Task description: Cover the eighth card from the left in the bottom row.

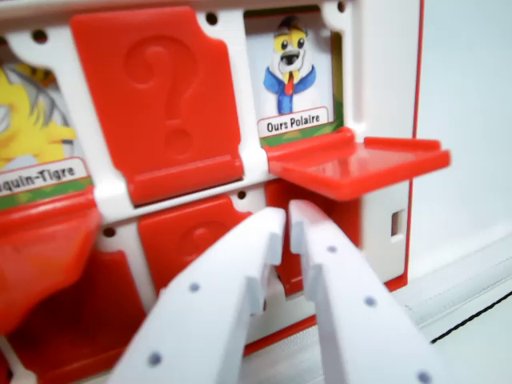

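A white game board [384,72] with red flip-up flaps fills the wrist view. My gripper [288,218] points at the lower right cell [340,220]. Its two white fingers [232,276] are almost together, with nothing between them. That cell shows red behind the fingertips, and the fingers hide whatever picture it has. In the cell above, the "Ours Polaire" card [292,76] is uncovered, with its red flap [360,164] lying flat towards me. To its left, a flap with a question mark [160,96] stands up over its card.
At the wrist view's left, a "Requin-Tigre" card [32,120] is uncovered with its flap [40,248] down. A lower flap with a question mark [188,244] stands raised. The board's red right edge [414,160] ends against a pale surface [472,120].
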